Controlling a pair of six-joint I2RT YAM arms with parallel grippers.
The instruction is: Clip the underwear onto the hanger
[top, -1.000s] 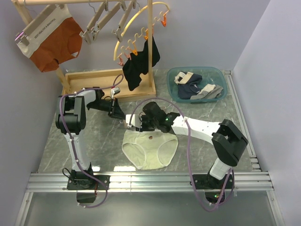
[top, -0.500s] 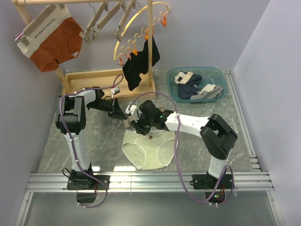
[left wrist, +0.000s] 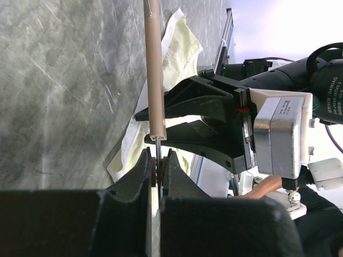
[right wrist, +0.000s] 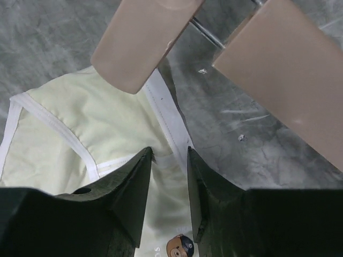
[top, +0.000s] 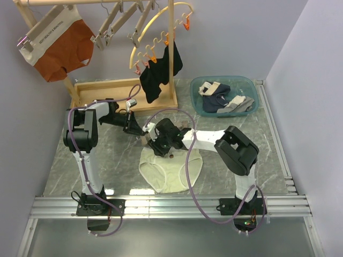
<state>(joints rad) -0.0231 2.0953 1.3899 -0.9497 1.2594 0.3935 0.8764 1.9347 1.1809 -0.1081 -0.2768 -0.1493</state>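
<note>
Grey veined stone tabletop point(top: 115, 160), lilac walls point(top: 241, 32); left claw point(left wrist: 158, 166) pinches the thin wire point(left wrist: 159, 147) of the smooth light-wood bar hanger point(left wrist: 154, 75); right claw point(right wrist: 169, 155), seemingly parted, straddles limp cream-yellow briefs point(right wrist: 80, 134).

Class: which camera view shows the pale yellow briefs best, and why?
Top external: the underwear lies spread out, nearly whole, its waistband partly under the right arm. The right wrist view shows a large part close up; the left wrist, a strip.
</note>
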